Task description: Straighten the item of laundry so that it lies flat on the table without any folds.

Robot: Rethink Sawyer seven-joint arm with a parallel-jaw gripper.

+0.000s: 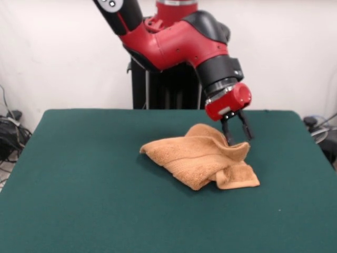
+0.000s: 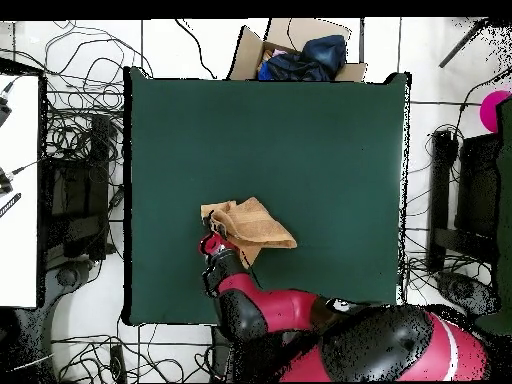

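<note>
The item of laundry, an orange-tan terry towel, lies crumpled on the dark green table, with several folds and a raised ridge on its right side. In the overhead view the towel is a small bunched shape near the table's lower middle. My gripper hangs at the towel's far right edge, its two black fingers spread apart just above the raised ridge. It is open and nothing shows between the fingers. From overhead the gripper sits at the towel's left end.
A cardboard box with dark clothing stands beyond the table's top edge in the overhead view. Cables lie on the floor to the left, and black equipment stands at the right. Green felt surrounds the towel on all sides.
</note>
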